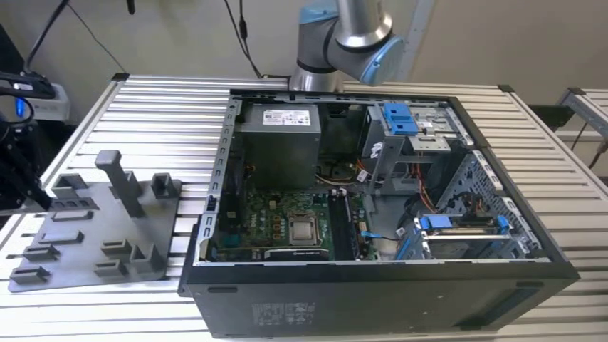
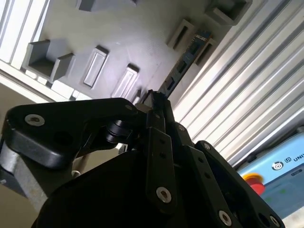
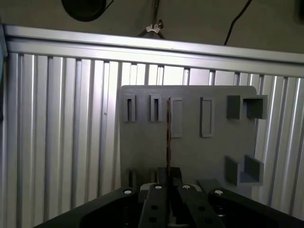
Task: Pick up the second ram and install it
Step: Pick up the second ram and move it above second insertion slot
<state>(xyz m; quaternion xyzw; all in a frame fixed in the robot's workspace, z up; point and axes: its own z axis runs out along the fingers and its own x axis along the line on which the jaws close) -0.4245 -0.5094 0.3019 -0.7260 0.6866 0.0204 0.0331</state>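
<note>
- The black two-fingered gripper (image 3: 168,175) is drawn in narrow, its fingers pinching one end of the second ram (image 3: 167,133), a thin, flat, narrow circuit-board stick. In the first wrist view the stick is seen edge-on as a slim brownish line.
- In the second wrist view the gripper (image 2: 154,97) holds the same second ram (image 2: 185,59). Here its flat face shows, bluish-green with dark chips, reaching straight out from the fingertips.
- Beyond the stick's free end lies the flat grey plastic holder tray (image 3: 142,142) with its raised rectangular pockets. The stick points toward the pockets, and I judge it is held apart from them rather than seated.
- The tray rests on the ribbed aluminium slat table (image 3: 57,118).
- In the exterior view the tray (image 1: 85,221) lies at lower left on the table (image 1: 161,121). The open black computer case (image 1: 380,299) fills centre and right, with the green motherboard (image 1: 270,217) on its floor at lower centre.
- Step in hand, as I judge it: the pick-up is done and the install is not yet done.
- Seating the stick calls for a carry across to the case, the stick's long edge lined up with a memory slot, and a firm, square press.
</note>
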